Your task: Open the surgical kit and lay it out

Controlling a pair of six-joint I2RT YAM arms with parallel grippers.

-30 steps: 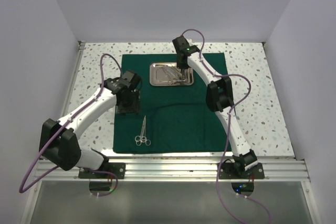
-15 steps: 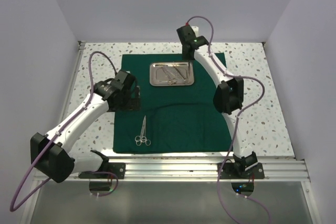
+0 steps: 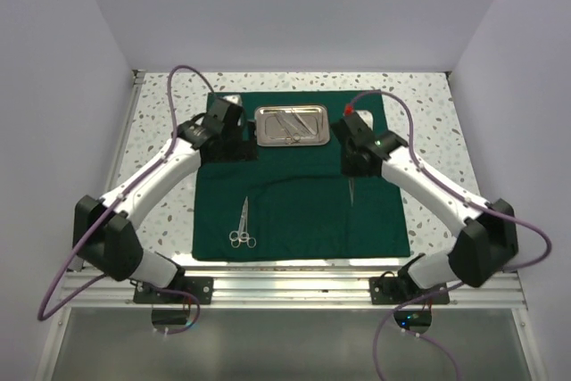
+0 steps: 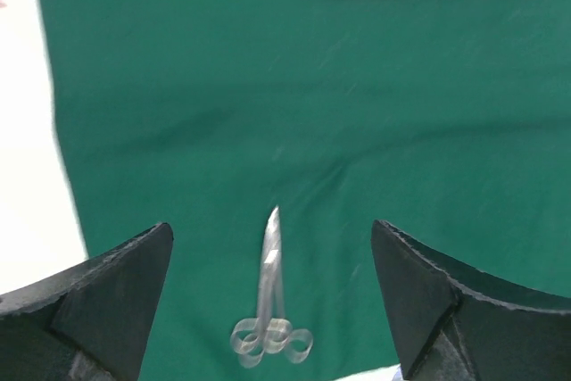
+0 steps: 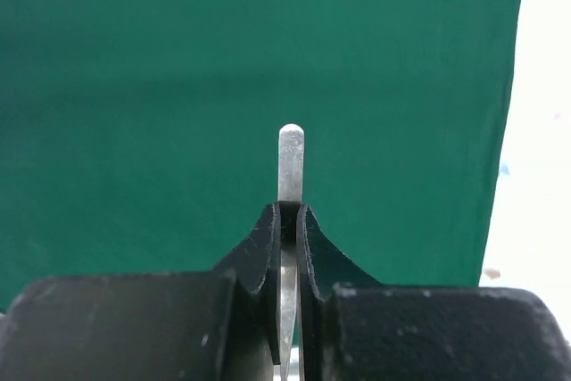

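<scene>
The cloth (image 3: 294, 211) lies spread flat, with the tray (image 3: 260, 128) on its far half and a few slim instruments (image 3: 294, 127) left inside it. The scissors (image 3: 242, 225) lie on the cloth near-left of the tray, well apart from it, rings toward the arm bases and tips toward the tray. The right gripper (image 5: 285, 220) hangs just near-right of the tray, its jaws pinched on the tweezers (image 5: 291, 162), whose rounded end juts past the fingertips. From above, the tweezers' long axis runs away from the tray toward the bases, roughly parallel with the scissors. Whether the free end touches the cloth I cannot tell. Bare cloth lies directly under them, so laying them down looks like a plain descent along that line, with no turn needed. The left gripper (image 3: 234, 147) sits just left of the tray, jaws wide and empty. It is the free one and looks well placed for the next instrument.
</scene>
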